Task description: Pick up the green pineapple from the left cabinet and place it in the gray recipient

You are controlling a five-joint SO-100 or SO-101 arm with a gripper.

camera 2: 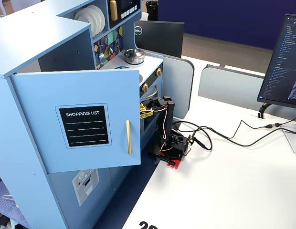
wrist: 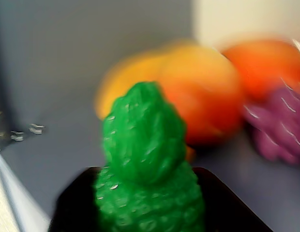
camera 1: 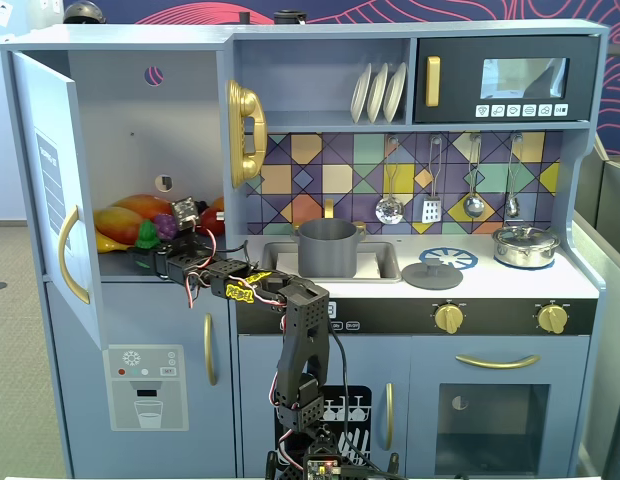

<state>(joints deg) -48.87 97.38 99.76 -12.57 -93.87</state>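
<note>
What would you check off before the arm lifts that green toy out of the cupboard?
1. Cabinet door open: ok.
2. Tool reaches the green pineapple: ok.
3. Pineapple centred at the tool in the wrist view: ok.
4. Tool closed on it: cannot tell.
5. Purple grapes and orange fruit clear of the pineapple: only the grapes, the orange fruit is right behind it in the wrist view.
6. Gray pot open, no lid: ok.
</note>
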